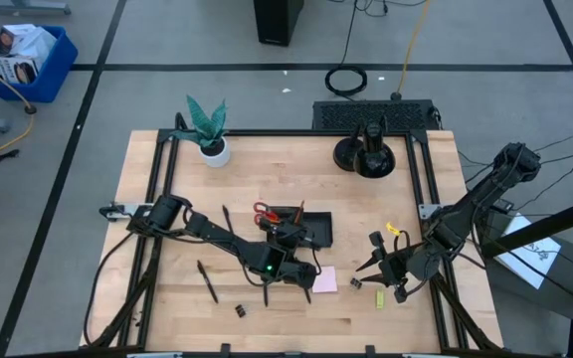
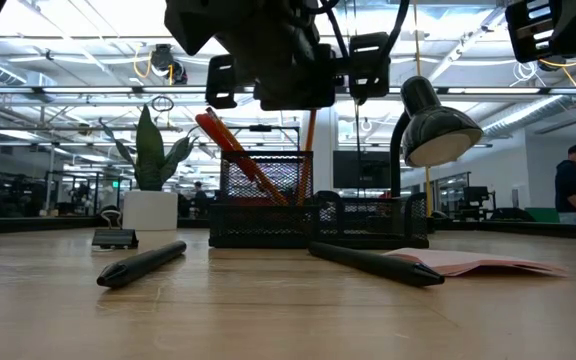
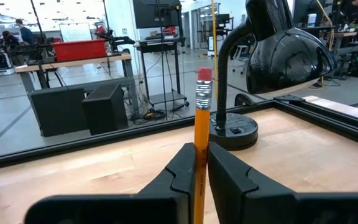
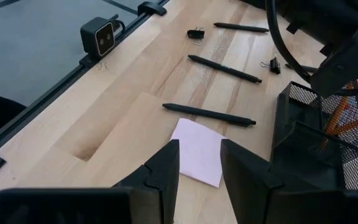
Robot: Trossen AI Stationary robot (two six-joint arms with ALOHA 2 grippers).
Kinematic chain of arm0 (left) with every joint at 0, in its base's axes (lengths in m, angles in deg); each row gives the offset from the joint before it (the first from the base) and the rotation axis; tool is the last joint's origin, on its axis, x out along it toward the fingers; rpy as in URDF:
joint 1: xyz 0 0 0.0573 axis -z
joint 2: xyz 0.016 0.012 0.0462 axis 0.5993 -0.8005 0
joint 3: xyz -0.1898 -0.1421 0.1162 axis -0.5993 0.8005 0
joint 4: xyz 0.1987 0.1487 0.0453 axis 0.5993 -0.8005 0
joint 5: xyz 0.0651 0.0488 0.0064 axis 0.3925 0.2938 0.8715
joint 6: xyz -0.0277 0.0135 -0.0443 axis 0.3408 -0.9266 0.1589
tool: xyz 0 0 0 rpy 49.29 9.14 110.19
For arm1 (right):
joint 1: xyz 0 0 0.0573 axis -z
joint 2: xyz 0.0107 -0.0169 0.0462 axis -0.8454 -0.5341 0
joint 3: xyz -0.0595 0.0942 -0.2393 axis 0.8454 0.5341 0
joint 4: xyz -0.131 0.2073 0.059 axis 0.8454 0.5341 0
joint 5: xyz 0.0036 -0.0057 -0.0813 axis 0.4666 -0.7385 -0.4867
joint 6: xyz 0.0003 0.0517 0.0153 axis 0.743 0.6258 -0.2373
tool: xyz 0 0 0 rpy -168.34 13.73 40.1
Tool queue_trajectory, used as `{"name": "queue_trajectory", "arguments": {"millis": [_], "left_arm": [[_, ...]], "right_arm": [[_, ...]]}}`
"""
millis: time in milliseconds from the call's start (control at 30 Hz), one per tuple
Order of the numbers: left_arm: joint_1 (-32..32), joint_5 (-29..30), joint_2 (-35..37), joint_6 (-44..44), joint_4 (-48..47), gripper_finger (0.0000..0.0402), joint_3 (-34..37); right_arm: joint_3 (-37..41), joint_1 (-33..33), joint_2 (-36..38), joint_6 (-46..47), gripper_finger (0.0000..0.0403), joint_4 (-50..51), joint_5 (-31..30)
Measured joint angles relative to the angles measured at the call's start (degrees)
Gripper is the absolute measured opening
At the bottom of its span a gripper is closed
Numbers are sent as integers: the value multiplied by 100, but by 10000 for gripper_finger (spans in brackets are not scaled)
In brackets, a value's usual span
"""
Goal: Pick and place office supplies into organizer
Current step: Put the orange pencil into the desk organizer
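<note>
Over the mesh organizer [image 1: 301,227] at mid-table, the left gripper [image 3: 201,169] pinches an orange pencil [image 3: 202,134] upright, eraser end up, fingers tight against its shaft. Inside the organizer's taller cup, red-handled scissors [image 2: 230,142] and another pencil lean. Just in front lie the pink sticky-note pad [image 4: 197,151] and a black pen [image 4: 209,114], two more pens [image 4: 225,68] further along, with small binder clips [image 4: 196,33] beyond. To the right, the right gripper [image 4: 197,165] hovers near the pad, fingers parted and empty.
</note>
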Motion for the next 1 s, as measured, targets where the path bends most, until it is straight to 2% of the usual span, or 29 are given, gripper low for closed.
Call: {"name": "queue_trajectory", "arguments": {"millis": [267,1000], "left_arm": [[0,-12,4,0,0,85,0],[7,36,7,-205,-2,88,0]], "right_arm": [[0,0,0,1,112,1,0],[0,0,0,0,112,2,2]]}}
